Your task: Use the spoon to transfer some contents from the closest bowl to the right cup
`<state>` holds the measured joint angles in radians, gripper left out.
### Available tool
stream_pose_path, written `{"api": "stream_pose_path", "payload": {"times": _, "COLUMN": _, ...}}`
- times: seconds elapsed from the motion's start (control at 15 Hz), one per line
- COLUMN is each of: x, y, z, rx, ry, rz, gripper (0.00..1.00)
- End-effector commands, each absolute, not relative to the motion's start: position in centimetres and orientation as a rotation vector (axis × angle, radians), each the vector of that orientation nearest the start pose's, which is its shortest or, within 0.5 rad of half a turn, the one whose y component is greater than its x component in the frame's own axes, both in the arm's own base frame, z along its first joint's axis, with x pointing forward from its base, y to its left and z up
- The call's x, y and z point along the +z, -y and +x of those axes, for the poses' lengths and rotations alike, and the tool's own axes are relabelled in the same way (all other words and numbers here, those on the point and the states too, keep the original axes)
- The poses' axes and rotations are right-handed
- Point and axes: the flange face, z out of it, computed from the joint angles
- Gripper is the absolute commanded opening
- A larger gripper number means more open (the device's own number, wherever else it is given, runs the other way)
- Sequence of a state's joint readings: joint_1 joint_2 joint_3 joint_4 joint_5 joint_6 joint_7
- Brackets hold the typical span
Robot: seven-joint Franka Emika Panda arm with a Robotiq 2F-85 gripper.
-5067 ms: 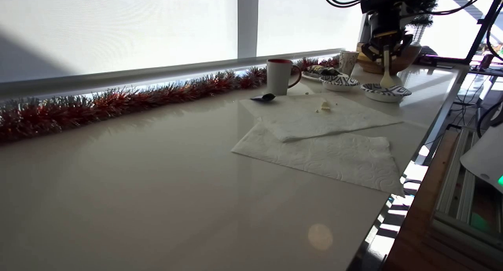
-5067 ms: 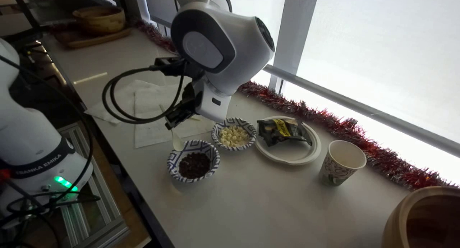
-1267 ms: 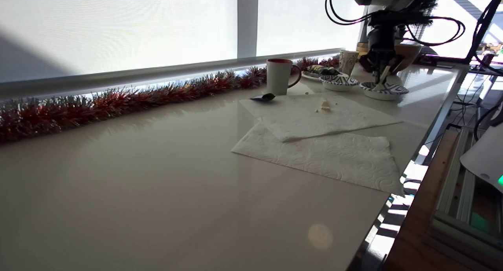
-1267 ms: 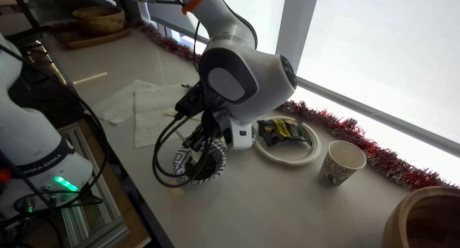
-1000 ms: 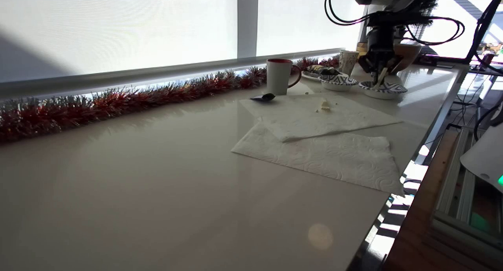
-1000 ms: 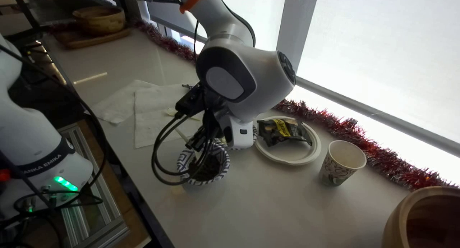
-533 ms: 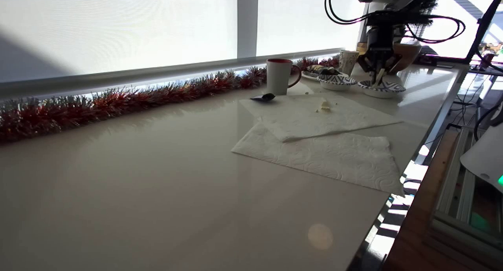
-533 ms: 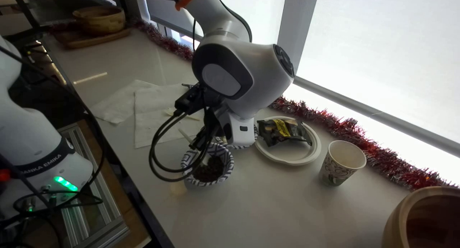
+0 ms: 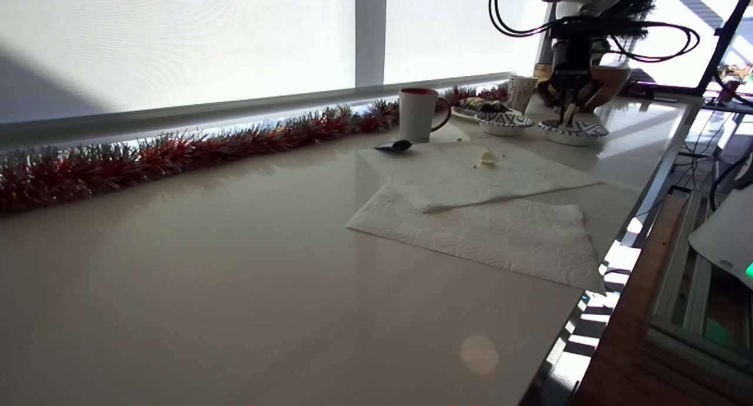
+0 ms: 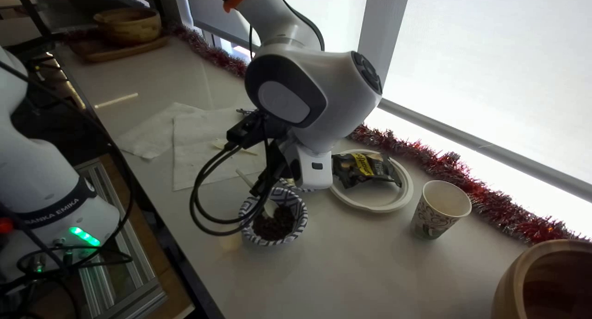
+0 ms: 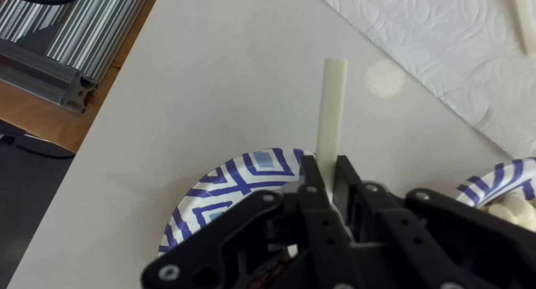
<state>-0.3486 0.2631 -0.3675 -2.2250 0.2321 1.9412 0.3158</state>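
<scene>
Plainly, "EMIKA" on arm base (image 10: 51, 189), "smart" on black bag (image 10: 365, 168), fingers (image 11: 346, 176) clamped on spoon (image 11: 331, 109).

Pale table (image 9: 206, 312) beside bright windows (image 9: 188, 35)

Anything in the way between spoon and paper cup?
Only the rim of the bowl around the spoon. Past it, nothing visible blocks the straight line to the paper cup; the plate lies beside that line, not across it.
</scene>
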Motion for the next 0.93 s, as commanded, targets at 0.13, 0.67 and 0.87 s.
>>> {"api": "stream_pose_path", "payload": {"times": 0.13, "x": 23.6, "y": 31.1, "z": 36.4, "rx": 0.652, "ry": -1.684, "rz": -2.395, "gripper": 0.03}}
{"api": "stream_pose_path", "payload": {"times": 0.67, "x": 24.6, "y": 31.5, "z": 35.7, "rx": 0.566, "ry": -1.767, "rz": -2.422, "gripper": 0.03}}
{"api": "stream_pose_path", "payload": {"times": 0.87, "x": 24.7, "y": 31.5, "z": 35.6, "rx": 0.525, "ry": -1.787, "rz": -2.434, "gripper": 0.03}}
